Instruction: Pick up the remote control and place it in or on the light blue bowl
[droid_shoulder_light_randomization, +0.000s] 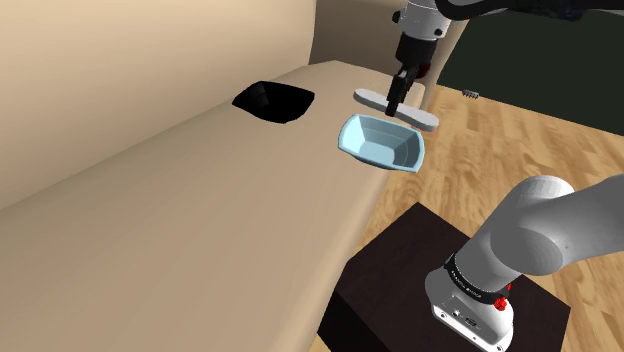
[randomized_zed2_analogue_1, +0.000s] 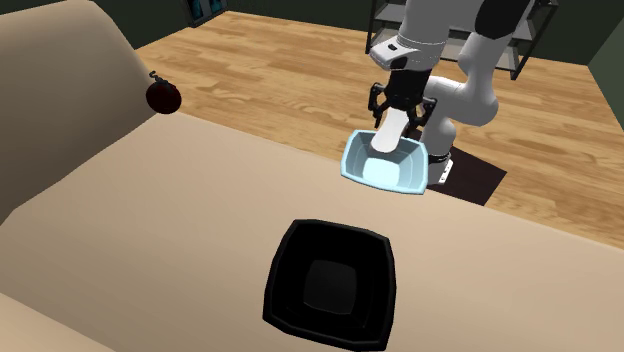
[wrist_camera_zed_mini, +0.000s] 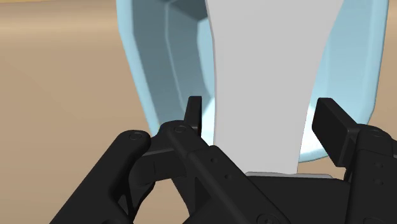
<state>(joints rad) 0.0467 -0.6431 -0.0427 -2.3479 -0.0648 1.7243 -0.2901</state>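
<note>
My gripper (droid_shoulder_light_randomization: 397, 101) is open around the middle of the remote control (droid_shoulder_light_randomization: 424, 120), a plain pale grey flat bar. It hangs level just above the light blue bowl (droid_shoulder_light_randomization: 408, 160), which sits at the edge of the beige surface. From the second exterior view, the remote control (randomized_zed2_analogue_1: 388, 138) points down into the bowl (randomized_zed2_analogue_1: 350, 165) under the gripper (randomized_zed2_analogue_1: 400, 108). In the wrist view the two black fingers (wrist_camera_zed_mini: 194, 114) stand open on either side of the remote control (wrist_camera_zed_mini: 261, 76), with the bowl's wall (wrist_camera_zed_mini: 153, 63) behind it.
A black bowl (randomized_zed2_analogue_1: 330, 285) rests on the beige surface (droid_shoulder_light_randomization: 180, 220), away from the blue one. A dark red round object (randomized_zed2_analogue_1: 163, 96) lies by the raised beige back. Wooden floor (droid_shoulder_light_randomization: 520, 140) and the dark stand (droid_shoulder_light_randomization: 400, 290) lie beyond the surface's edge.
</note>
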